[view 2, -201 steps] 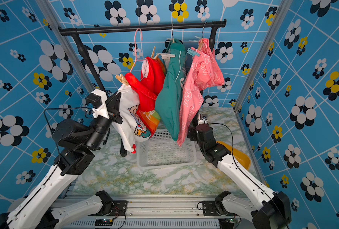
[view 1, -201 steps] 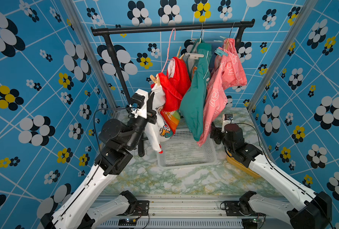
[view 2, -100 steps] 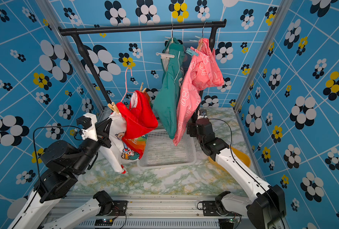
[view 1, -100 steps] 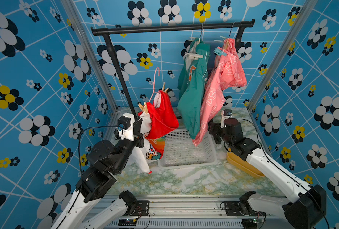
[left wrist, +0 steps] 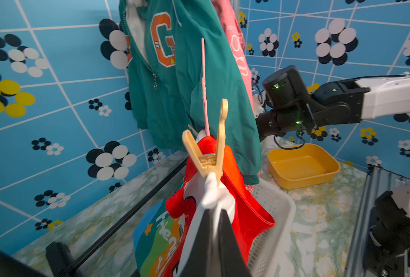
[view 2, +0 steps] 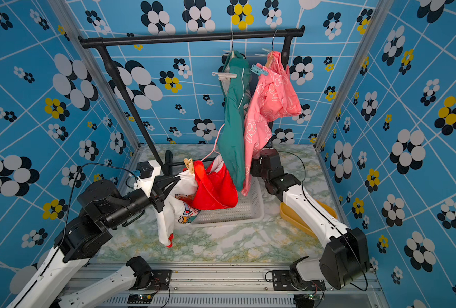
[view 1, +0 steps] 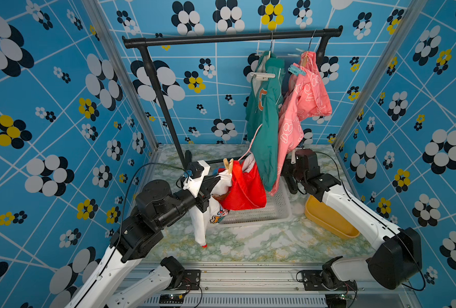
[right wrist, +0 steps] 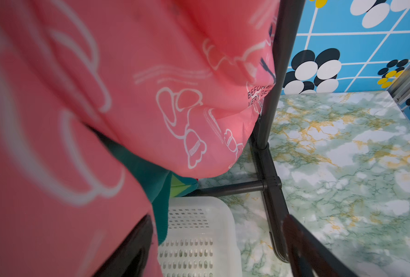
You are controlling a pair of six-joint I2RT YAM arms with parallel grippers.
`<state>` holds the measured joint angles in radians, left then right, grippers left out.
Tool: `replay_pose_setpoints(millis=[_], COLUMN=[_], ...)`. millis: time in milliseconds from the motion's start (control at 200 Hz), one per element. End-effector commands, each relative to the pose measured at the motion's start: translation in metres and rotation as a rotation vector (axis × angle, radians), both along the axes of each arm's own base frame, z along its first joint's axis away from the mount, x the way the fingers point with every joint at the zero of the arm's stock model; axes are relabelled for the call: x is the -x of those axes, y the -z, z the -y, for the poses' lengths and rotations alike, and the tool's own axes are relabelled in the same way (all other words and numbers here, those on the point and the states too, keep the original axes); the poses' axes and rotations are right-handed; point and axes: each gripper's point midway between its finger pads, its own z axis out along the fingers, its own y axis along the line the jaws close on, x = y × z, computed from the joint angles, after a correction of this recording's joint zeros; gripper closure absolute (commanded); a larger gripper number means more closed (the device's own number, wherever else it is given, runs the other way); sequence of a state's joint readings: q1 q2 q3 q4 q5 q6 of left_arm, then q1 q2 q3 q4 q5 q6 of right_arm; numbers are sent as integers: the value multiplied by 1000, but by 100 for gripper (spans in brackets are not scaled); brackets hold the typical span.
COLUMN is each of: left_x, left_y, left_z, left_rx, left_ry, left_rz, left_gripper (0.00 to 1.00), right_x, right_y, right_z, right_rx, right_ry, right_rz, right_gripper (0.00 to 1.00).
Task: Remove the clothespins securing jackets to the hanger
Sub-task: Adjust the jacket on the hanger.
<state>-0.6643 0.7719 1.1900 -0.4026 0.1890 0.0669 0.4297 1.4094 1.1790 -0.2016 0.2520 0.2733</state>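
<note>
Lowered off the rail [view 1: 232, 37], crumpled red jacket [view 1: 244, 189] hangs from clenched left claw [left wrist: 214, 212]; right claw [view 1: 293, 188] gapes.

Colours and prints
Red jacket [view 1: 245, 189], white sleeves; green jacket [view 1: 264, 128], orange "G"; pink jacket [view 1: 307, 98], white outline print; tan clothespin [view 1: 228, 166]; yellow tray [view 1: 328, 221]; green-gold marbled table [view 1: 248, 240].

Green-marbled tabletop [view 1: 248, 240]. White perforated basket [view 1: 275, 210] sits around the middle. Yellow tray [view 1: 328, 218] lies just beside the basket, near the right edge. Black rack [view 1: 165, 106] stands on its feet toward the far edge.
</note>
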Motion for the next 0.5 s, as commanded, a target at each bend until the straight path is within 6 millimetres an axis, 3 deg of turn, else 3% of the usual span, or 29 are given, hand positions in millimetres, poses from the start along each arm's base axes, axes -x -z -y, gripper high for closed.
replay_pose_setpoints(millis=[0,175,310,420,495], left_x=[56,77,79,72,52], left_y=[-81,-95,-100,-108,-103], left_z=[15,33,46,52,55], left_rx=[160,147,134,145,130], left_ry=[284,468,555,585,548], left_rz=[252,311,333,379,374], left_gripper=[100,100,100,100,100], right_x=[-20,-67,-98,-102,-98], right_y=[-20,-38,-42,-34,-40], right_z=[3,24,40,54,61], right_rx=[-23,-130,-171,-189,-189], right_ry=[12,69,109,147,158], right_rz=[39,49,38,4,22], right_gripper=[13,13,13,14,13])
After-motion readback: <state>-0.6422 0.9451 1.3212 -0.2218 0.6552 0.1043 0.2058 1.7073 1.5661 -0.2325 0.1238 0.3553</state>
